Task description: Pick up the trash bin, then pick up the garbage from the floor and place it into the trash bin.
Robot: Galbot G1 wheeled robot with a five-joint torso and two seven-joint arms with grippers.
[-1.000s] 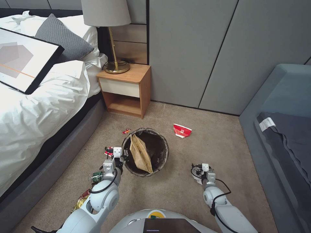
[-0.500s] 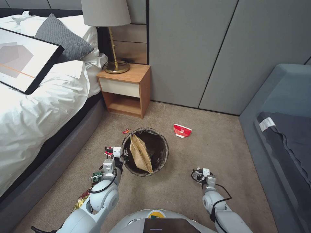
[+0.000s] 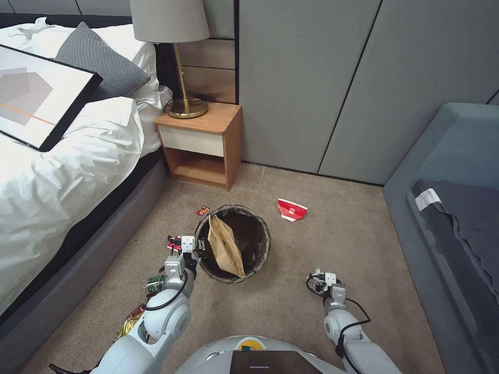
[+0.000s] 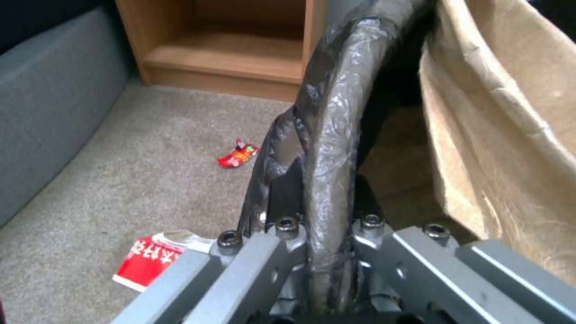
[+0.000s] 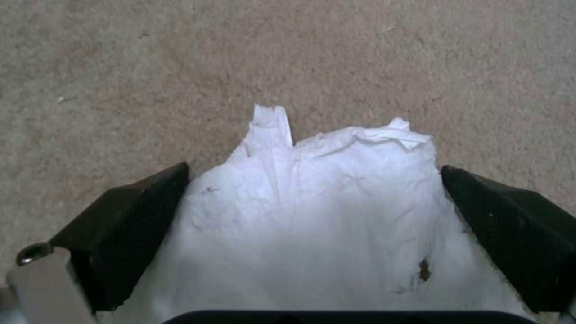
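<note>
Trash bin (image 3: 244,236): on the carpet floor (image 3: 291,306) near the nightstand (image 3: 202,143); dark liner over rim.
Contents: brown paper bag (image 3: 224,248), standing tilted inside.
Left claw (image 3: 193,253): clamped on the bin's near-left rim; liner pinched between fingers (image 4: 288,225).
Right claw (image 3: 321,280): low over the carpet, fingers (image 5: 129,216) apart, flanking crumpled white tissue (image 5: 318,216).
Floor litter: red cup (image 3: 291,210), small red wrapper (image 3: 202,210).

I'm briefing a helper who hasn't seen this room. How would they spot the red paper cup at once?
Start at the wooden nightstand by the bed, then look to the trash bin on the carpet in front of it. The red paper cup lies flattened beyond the bin, towards the grey wall, bigger than the small red wrapper and showing white.
</note>
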